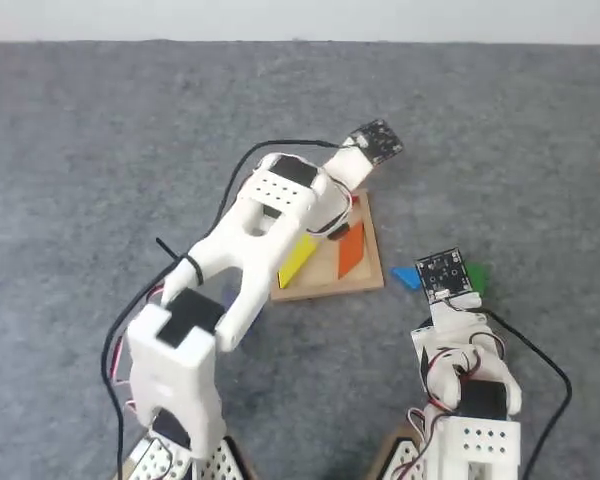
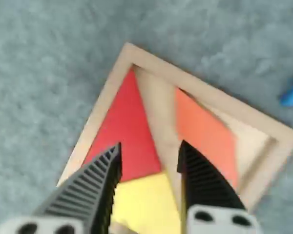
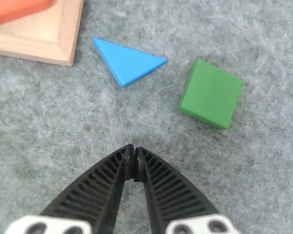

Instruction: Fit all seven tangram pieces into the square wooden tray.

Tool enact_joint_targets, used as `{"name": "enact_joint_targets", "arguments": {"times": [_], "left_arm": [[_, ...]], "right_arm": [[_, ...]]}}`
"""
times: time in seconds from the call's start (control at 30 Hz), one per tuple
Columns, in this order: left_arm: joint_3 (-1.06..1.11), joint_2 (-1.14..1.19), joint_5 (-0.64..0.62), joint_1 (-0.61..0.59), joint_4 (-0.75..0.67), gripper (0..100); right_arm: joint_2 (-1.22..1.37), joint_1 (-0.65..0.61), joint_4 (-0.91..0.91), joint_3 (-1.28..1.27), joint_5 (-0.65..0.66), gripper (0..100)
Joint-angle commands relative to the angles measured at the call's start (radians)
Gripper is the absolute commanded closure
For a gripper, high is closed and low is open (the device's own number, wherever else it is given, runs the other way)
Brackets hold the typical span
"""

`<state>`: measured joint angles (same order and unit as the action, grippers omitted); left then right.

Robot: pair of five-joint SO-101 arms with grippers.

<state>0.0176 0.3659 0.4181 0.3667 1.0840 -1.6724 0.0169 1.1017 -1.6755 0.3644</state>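
Note:
The square wooden tray (image 1: 330, 288) lies mid-table under my left arm (image 1: 250, 240). A yellow piece (image 1: 298, 258) and an orange piece (image 1: 351, 250) show in it. In the left wrist view my left gripper (image 2: 150, 146) hovers open over the tray (image 2: 215, 92), above a red triangle (image 2: 124, 126), an orange piece (image 2: 205, 131) and a yellow piece (image 2: 144, 200). Nothing is between its fingers. A blue triangle (image 3: 127, 63) and a green square (image 3: 211, 93) lie on the carpet beside the tray's corner (image 3: 44, 39). My right gripper (image 3: 132, 148) is shut and empty, short of them.
Grey carpet covers the table, with open room to the left and far side of the tray. The right arm (image 1: 465, 390) stands at the front right, its camera board (image 1: 448, 275) over the blue triangle (image 1: 405, 277) and green square (image 1: 477, 275). Black cables trail from both arms.

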Motion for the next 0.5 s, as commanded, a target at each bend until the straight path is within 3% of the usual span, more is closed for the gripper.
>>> {"name": "enact_joint_targets", "arguments": {"times": [0.0,0.17,0.47], "left_arm": [[0.073,-0.137,-0.009,0.034,-0.009,82],[0.203,-0.129,-0.012,0.046,-0.126,82],[0.205,-0.018,-0.009,0.044,-0.209,82]], "right_arm": [[-0.012,-0.002,0.002,-0.015,0.009,99.1],[-0.012,-0.002,0.002,-0.015,0.009,99.1],[-0.012,-0.002,0.002,-0.015,0.009,99.1]]}}
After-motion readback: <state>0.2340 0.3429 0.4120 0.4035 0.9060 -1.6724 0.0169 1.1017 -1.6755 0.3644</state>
